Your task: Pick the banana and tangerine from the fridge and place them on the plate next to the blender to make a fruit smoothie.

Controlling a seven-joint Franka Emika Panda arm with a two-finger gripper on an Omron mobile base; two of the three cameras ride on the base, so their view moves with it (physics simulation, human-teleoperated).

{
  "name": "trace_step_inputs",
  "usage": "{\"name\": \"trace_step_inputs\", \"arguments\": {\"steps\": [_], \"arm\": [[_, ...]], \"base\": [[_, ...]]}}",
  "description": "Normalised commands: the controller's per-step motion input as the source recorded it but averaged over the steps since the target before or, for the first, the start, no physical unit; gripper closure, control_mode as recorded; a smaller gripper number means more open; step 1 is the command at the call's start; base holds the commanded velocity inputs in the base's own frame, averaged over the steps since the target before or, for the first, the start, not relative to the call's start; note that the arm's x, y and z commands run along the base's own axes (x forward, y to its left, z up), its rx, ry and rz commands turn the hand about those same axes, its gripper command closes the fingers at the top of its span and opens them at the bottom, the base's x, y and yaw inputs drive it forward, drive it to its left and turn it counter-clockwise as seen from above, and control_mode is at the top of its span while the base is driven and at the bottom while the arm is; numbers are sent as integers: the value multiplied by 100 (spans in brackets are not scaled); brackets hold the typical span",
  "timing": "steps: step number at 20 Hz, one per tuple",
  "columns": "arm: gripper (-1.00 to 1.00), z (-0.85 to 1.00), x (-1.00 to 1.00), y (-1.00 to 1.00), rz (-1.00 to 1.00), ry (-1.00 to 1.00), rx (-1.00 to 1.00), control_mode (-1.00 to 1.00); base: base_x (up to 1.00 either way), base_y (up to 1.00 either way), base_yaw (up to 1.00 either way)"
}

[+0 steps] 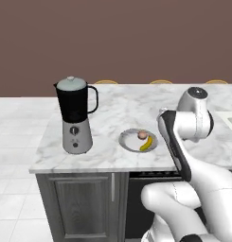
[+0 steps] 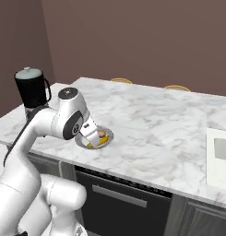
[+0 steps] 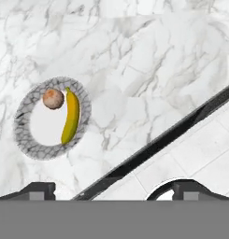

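So both fruits look delivered: the banana (image 3: 70, 116) and the tangerine (image 3: 53, 99) sit together on the plate (image 3: 23, 122), which lies on the marble counter (image 1: 117, 108) just beside the blender (image 1: 75, 116). The gripper (image 3: 113, 189) hangs above the counter off to one side of the plate, fingers spread wide and holding nothing. Looks like the placing step is done, so I'd guess all that's left is pulling the arm clear without bumping the plate.

A white marble counter (image 3: 148, 65) with grey veining spreads below and ahead of the gripper, its dark front edge (image 3: 167, 137) crossing diagonally just beyond the fingertips. Pale floor tiles (image 3: 200, 149) lie past that edge. Grey panelled cabinets (image 1: 79, 203) stand beneath the counter, against a brown wall (image 1: 117, 38) behind.
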Motion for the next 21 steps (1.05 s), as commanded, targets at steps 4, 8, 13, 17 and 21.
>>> {"name": "trace_step_inputs", "arguments": {"steps": [4,8,13,17,21], "arm": [[-100,83,-40,0,0,-16,0,-100],[-100,51,-42,0,0,-14,0,-100],[-100,13,-32,0,0,-8,0,-100],[-100,0,-21,0,0,-1,0,-100],[-100,0,-8,0,0,0,0,-100]], "base": [[0,0,0],[0,0,0],[0,0,0],[0,0,0],[0,0,0]]}}
